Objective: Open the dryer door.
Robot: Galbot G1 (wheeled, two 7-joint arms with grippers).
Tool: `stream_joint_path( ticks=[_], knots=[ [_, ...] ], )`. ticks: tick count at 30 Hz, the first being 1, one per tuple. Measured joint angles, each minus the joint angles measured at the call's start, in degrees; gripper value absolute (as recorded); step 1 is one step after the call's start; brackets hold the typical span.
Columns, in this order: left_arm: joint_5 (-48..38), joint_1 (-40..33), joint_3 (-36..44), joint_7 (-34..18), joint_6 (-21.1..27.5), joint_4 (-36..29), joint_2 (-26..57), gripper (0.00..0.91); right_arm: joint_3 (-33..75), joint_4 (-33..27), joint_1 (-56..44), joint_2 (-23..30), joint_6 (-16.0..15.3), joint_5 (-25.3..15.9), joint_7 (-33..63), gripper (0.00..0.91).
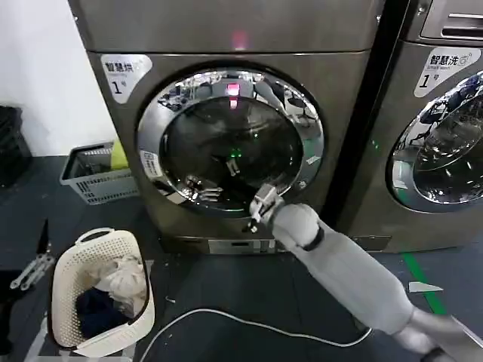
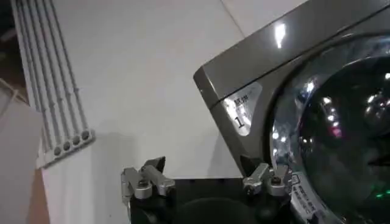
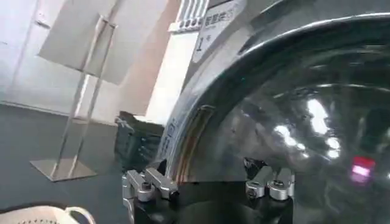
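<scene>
The right gripper (image 1: pixel 260 207) hangs at the lower right arc of the dryer door (image 1: pixel 230 143), its fingers (image 3: pixel 149 182) apart, close against the chrome ring in the right wrist view. The door looks shut, flush in the front of the darker machine. To do this step well, I judge the fingers need a real edge to hook, since the ring is smooth, rounded mirror metal that would let a plain pinch slide off; the pull should then follow the door's swing, away from the hinge side.

The left gripper (image 2: pixel 207 182) is held off to the left in front of the machine, fingers wide apart and empty.

On the floor sit a cream perforated laundry basket (image 1: pixel 102 290) with soft crumpled cloth and a thin white cable (image 1: pixel 249 324). The door's glass is dark and glossy, with a small white sticker (image 1: pixel 150 163). Beside it stands a paler silver machine (image 1: pixel 438 128).
</scene>
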Motion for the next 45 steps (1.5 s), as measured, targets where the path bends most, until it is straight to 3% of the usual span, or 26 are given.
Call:
stream_joint_path(
  ticks=[32, 45],
  knots=[
    [0.33, 1.77, -0.36, -0.01, -0.64, -2.25, -1.41, 0.907, -4.25, -20.61, 8.54, 12.67, 5.29, -0.48, -4.56, 0.907],
    [0.39, 2.11, -0.38, -0.06, -1.05, -2.26, -1.68, 0.907, -4.57, -25.49, 10.38, 15.60, 6.98, -0.31, -8.78, 0.907]
  ],
)
